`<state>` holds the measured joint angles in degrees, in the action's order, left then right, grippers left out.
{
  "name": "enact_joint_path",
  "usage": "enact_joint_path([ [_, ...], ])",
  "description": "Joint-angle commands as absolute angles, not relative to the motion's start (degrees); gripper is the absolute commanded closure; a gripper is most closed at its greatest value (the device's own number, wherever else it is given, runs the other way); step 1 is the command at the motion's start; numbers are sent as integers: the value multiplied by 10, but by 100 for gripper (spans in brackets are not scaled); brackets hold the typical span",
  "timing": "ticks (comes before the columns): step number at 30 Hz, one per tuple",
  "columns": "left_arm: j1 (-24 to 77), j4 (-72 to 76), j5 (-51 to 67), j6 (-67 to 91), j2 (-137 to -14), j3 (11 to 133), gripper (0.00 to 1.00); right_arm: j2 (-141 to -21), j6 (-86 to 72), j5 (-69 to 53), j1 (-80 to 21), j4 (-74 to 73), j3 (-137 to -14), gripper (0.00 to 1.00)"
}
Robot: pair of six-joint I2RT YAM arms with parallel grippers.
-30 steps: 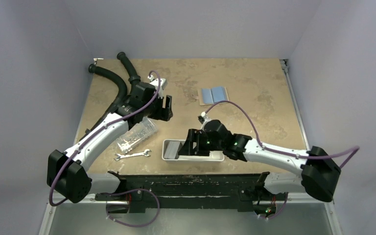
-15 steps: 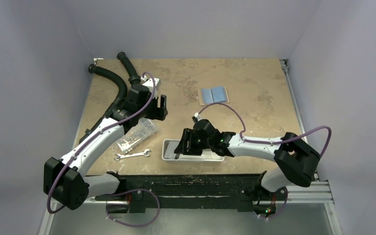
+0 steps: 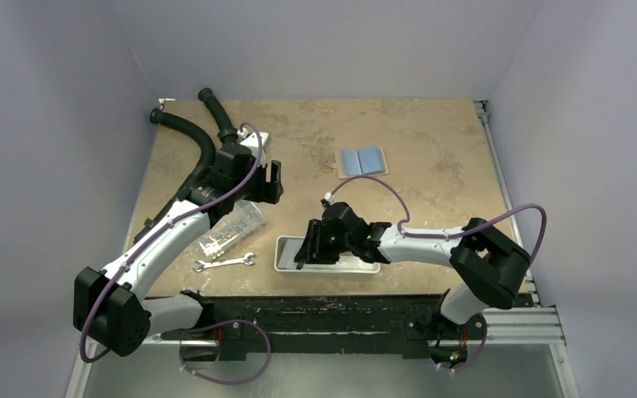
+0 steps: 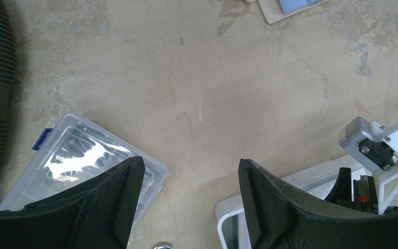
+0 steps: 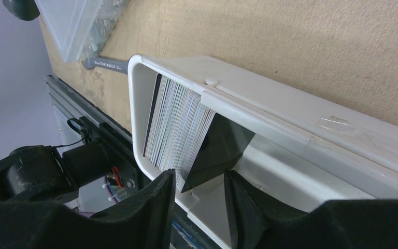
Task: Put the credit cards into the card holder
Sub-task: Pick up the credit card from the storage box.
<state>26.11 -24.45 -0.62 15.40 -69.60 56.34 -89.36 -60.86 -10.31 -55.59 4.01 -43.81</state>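
The credit cards (image 5: 179,124) stand on edge as a leaning stack at the left end of the long white tray (image 5: 290,119), with a dark card (image 5: 220,148) at the front of the stack. My right gripper (image 5: 199,179) hangs low over that end of the tray (image 3: 365,268). Its jaws are partly drawn in, with a gap between them, and the dark card's lower corner sits in that gap. In the top view the right gripper (image 3: 305,249) hides only the right edge of the stack. The card holder (image 3: 361,161) lies open at mid-table, blue panels up, and its edge (image 4: 290,6) shows in the left wrist view. My left gripper (image 4: 190,163) hovers open and holds nothing, above bare table.
A clear plastic box (image 3: 232,228) of small parts lies left of the tray, below my left gripper (image 3: 274,182). A silver wrench (image 3: 224,264) lies near the table's front edge. A black ribbed hose (image 3: 191,133) curves across the far left corner.
My right gripper came down at the card stack and its jaws narrowed. The left arm drew back slightly to the left, then stayed still.
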Motion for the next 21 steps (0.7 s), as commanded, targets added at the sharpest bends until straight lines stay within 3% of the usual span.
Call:
enact_joint_path([
  [1, 256, -221, -5, 146, -689, 561, 28, -883, -613, -109, -559, 59, -452, 54],
  [12, 256, -221, -3, 145, -697, 561, 28, -861, -628, -105, -550, 73, -420, 55],
  [21, 256, -221, 10, 144, -700, 561, 28, -869, -628, -112, -545, 77, -418, 62],
])
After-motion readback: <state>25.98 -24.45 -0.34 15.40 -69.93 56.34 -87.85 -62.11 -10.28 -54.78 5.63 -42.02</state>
